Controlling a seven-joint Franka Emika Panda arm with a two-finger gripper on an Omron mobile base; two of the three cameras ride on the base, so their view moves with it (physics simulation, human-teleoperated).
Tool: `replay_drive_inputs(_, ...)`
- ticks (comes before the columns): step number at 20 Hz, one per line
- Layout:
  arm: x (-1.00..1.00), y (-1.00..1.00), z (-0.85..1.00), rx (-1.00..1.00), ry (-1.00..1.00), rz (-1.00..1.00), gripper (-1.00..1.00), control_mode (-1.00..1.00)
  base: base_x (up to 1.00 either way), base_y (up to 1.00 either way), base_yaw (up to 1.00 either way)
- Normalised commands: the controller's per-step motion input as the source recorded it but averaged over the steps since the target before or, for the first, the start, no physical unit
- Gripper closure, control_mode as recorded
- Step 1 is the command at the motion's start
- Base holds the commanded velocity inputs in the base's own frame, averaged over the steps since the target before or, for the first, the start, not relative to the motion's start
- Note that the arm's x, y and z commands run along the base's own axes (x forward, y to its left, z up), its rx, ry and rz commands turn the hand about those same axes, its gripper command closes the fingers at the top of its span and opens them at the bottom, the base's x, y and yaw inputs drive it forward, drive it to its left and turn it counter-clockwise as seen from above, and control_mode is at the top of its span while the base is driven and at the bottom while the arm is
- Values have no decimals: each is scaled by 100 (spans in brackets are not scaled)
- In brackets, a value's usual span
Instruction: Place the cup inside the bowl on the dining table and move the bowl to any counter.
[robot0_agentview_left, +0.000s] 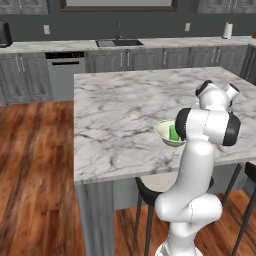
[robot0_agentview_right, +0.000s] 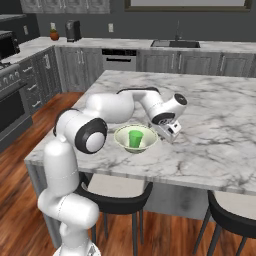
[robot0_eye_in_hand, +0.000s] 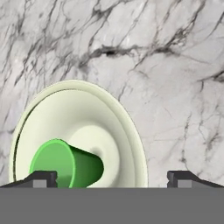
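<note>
You have the cup (robot0_agentview_right: 134, 138) standing upright inside the bowl (robot0_agentview_right: 122, 137), its mouth up and its base on the bowl's floor. The bowl sits on the marble worktop (robot0_agentview_right: 220, 130) of the dining island, near the long edge that faces the robot and the stools (robot0_agentview_right: 116, 192), about halfway along that edge in the right base view. In the left base view the bowl (robot0_agentview_left: 163, 130) shows partly behind the arm's elbow, with the cup (robot0_agentview_left: 173, 133) just visible inside it.

Your gripper (robot0_agentview_right: 169, 133) hangs low over the worktop just beside the bowl's rim, on the side away from the arm's base, and it touches neither the bowl nor the cup. Its fingers are spread wide and carry nothing. In the hand view the two fingertips (robot0_eye_in_hand: 43, 178) stand far apart, the bowl (robot0_eye_in_hand: 118, 131) lies toward the left, and the cup (robot0_eye_in_hand: 68, 164) rises from it near the left tip.

Along the far wall you can see the grey cabinets, the sink (robot0_agentview_right: 176, 44) and the dishwasher (robot0_agentview_left: 65, 72).
</note>
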Motion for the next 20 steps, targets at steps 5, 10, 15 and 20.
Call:
replay_drive_inputs(5,0,0,-7,0,0,0,-100,-100,0,0,0)
replay_drive_inputs(10,0,0,-20,0,-1,0,-100,-100,0,0,0)
replay_drive_inputs(15,0,0,-17,0,0,0,-100,-100,0,0,0)
replay_drive_inputs(20,0,3,-6,0,0,0,-100,-100,0,0,0)
